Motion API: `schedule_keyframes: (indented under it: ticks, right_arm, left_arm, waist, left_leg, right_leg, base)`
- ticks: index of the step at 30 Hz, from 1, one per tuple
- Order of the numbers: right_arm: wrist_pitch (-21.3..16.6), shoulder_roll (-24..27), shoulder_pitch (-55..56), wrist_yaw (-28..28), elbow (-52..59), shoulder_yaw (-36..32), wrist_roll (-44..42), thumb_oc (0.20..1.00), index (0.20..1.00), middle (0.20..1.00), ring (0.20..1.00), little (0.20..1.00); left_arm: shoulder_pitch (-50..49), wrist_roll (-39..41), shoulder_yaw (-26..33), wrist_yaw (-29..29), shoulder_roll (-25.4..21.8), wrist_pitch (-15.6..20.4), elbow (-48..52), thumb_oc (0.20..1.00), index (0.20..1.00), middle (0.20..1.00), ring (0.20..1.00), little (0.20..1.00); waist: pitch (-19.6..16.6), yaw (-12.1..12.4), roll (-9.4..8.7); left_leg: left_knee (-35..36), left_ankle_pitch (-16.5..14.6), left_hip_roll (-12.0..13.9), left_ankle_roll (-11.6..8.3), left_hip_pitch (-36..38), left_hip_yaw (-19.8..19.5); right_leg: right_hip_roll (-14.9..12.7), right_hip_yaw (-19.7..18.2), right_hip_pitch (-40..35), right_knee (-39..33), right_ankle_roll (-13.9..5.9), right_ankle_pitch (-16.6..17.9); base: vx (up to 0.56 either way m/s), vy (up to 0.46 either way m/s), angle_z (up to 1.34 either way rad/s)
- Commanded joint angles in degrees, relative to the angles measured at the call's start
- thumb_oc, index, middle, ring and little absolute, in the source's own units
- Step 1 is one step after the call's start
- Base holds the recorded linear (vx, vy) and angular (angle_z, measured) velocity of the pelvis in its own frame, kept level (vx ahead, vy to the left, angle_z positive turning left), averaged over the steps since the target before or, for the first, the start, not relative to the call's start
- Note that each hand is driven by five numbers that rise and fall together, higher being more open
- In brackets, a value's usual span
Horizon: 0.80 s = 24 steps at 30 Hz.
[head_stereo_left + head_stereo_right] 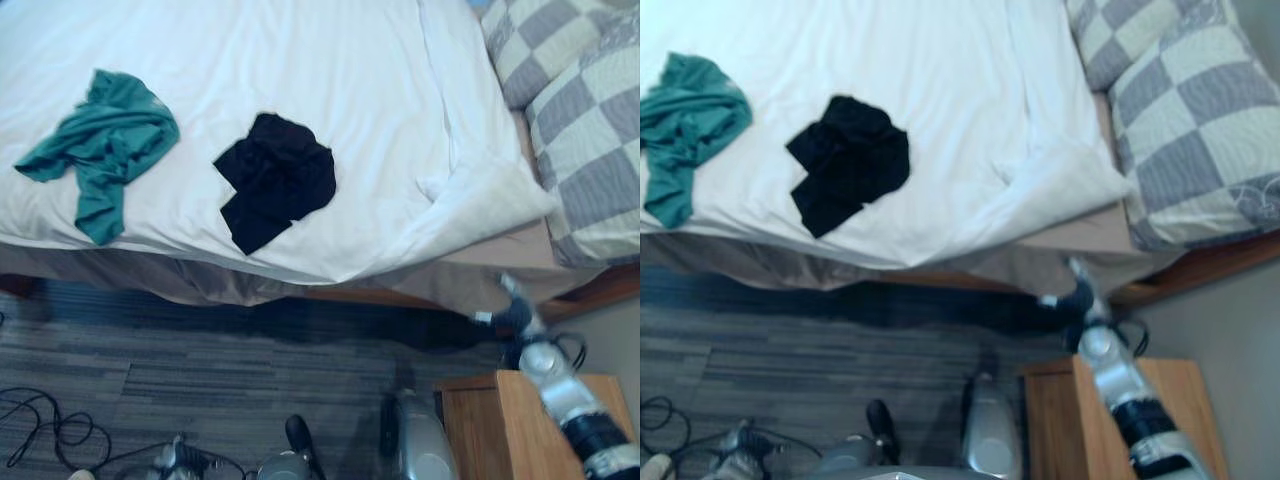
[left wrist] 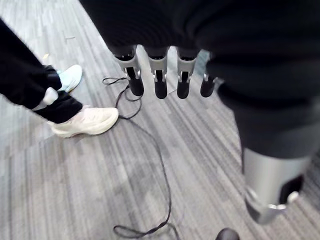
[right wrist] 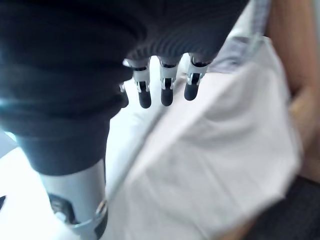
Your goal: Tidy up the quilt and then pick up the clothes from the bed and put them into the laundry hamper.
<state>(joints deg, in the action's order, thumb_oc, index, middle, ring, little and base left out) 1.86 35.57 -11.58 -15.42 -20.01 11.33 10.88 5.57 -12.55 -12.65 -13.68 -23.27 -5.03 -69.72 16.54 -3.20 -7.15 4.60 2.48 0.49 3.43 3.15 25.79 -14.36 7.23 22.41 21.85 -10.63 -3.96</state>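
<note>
1. Nearest the robot is grey striped carpet (image 1: 200,380), a broad open strip between it and the side of the bed (image 1: 330,290).
2. The left hand (image 2: 160,75) hangs low over that carpet, fingers straight and relaxed, holding nothing. A person's pale shoes (image 2: 85,121) stand on the floor close by it.
3. At the robot's right a wooden nightstand (image 1: 480,430) stands near the bed's side, with a narrow gap of floor between them.
4. The right hand (image 3: 165,85) reaches out past the nightstand to the bed's near edge, just below the turned-back corner of the quilt. Its fingers are straight and apart, gripping nothing; from the wrist view they hover over the white quilt, and I cannot tell whether they touch it.
5. The white quilt (image 1: 300,90) covers the mattress and hangs slightly over the near edge. Its corner (image 1: 490,195) toward the pillows is folded back, baring a strip of tan sheet (image 1: 510,245) beneath.
6. The black garment (image 1: 275,180) lies crumpled on the quilt, near the bed's edge and about mid-way along.
7. The teal garment (image 1: 105,145) lies further to the left, well apart from the black one, a sleeve trailing toward the edge.
8. Two grey-and-cream checked pillows (image 1: 585,130) sit at the head of the bed, on the right, beyond the folded corner.
9. The quilt beyond the two garments is smooth and bare.
</note>
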Motion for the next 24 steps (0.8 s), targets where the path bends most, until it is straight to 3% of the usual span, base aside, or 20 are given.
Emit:
schedule_keyframes:
  ticks: [1, 7, 9, 12, 20, 21, 22, 24]
  right_arm:
    - [-1.95, 8.38, -9.11, -2.53, 2.79, -2.56, 1.97, 1.0, 1.0, 1.0, 1.0, 1.0]
    - [-1.95, 13.43, -20.25, -3.07, 2.55, 2.33, 3.15, 1.0, 1.0, 1.0, 1.0, 1.0]
    - [-1.56, 17.88, -30.27, -3.94, 0.94, 7.06, 3.69, 1.0, 1.0, 1.0, 1.0, 1.0]
    - [-1.39, 20.27, -38.61, -5.18, -2.31, 11.87, 3.72, 1.0, 1.0, 1.0, 1.0, 1.0]
    - [-0.72, 19.68, -53.02, -6.91, -12.94, 22.32, 4.65, 1.0, 1.0, 1.0, 1.0, 1.0]
    - [-0.63, 18.35, -55.86, -6.43, -16.8, 25.06, 4.64, 0.357, 0.357, 0.357, 0.357, 0.357]
    - [-0.64, 18.34, -55.89, -6.43, -16.81, 25.1, 4.63, 0.2, 0.2, 0.2, 0.2, 0.2]
    - [-0.38, 15.23, -56.51, -5.45, -21.84, 26.92, 4.61, 0.2, 0.2, 0.2, 0.2, 0.2]
  left_arm:
    - [1.3, -3.72, -1.09, 0.33, 1.03, 1.61, 0.08, 1.0, 1.0, 1.0, 1.0, 1.0]
    - [1.96, -2.09, -1.79, -0.4, 1.42, 2.66, 1.07, 1.0, 1.0, 1.0, 1.0, 1.0]
    - [2.76, -1.18, -4.15, -1.16, 1.84, 3.69, 2.19, 1.0, 1.0, 1.0, 1.0, 1.0]
    - [3.37, -0.32, -5.62, -1.88, 2.22, 4.29, 3.07, 1.0, 1.0, 1.0, 1.0, 1.0]
    - [5.2, 1.18, -8.77, -3.03, 2.71, 5.84, 5.07, 1.0, 1.0, 1.0, 1.0, 1.0]
    - [5.78, 1.46, -9.15, -3.15, 3.03, 5.89, 5.24, 1.0, 1.0, 1.0, 1.0, 1.0]
    - [5.79, 1.46, -9.13, -3.15, 3.04, 5.89, 5.24, 1.0, 1.0, 1.0, 1.0, 1.0]
    - [6.37, 1.89, -9.61, -3.53, 3.83, 5.99, 4.92, 1.0, 1.0, 1.0, 1.0, 1.0]
  waist:
    - [1.99, -1.16, 1.92]
    - [2.91, -0.26, 2.81]
    - [4.8, 0.35, 4.58]
    - [5.96, 0.24, 6.06]
    - [8.49, 0.45, 8.93]
    - [8.94, 0.31, 9.42]
    - [8.95, 0.3, 9.43]
    - [9.26, 0.26, 9.81]
  left_leg:
    - [0.4, -3.68, 5.95, -6.91, -1.87, -2.54]
    - [-0.08, -2.73, 6.73, -7.75, -2.87, -2.49]
    - [-0.34, -1.63, 7.35, -8.54, -5.16, -3.28]
    - [-0.14, -0.48, 7.97, -9.07, -7.2, -3.31]
    - [0.4, 1.27, 8.64, -9.79, -11.24, -3.04]
    - [0.4, 1.38, 8.78, -9.89, -11.7, -2.95]
    - [0.4, 1.38, 8.78, -9.89, -11.7, -2.95]
    - [0.36, 1.52, 8.96, -10.02, -11.39, -2.87]
  right_leg:
    - [2.74, 0.31, -14.31, -19.93, -1.54, 2.81]
    - [3.53, 0.25, -14.2, -21.39, -1.06, 4.81]
    - [4.03, 0.78, -12.48, -21.24, -0.32, 4.65]
    - [4.54, 1.57, -10.44, -20.93, 0.03, 4.83]
    - [4.96, 1.77, -5.52, -19.21, 0.57, 4.44]
    - [5.0, 1.75, -4.69, -18.26, 0.82, 4.02]
    - [4.99, 1.75, -4.69, -18.25, 0.82, 4.01]
    - [5.36, 1.67, -4.4, -17.2, 1.27, 3.42]
  base:
    - [0.19, -0.301, 0.39]
    - [0.08, -0.138, 0.16]
    - [0.01, -0.104, -0.24]
    - [0.01, -0.066, 0.08]
    - [0.0, -0.039, -0.01]
    - [0.0, 0.0, 0.0]
    - [0.0, 0.0, 0.0]
    - [0.0, -0.007, -0.02]
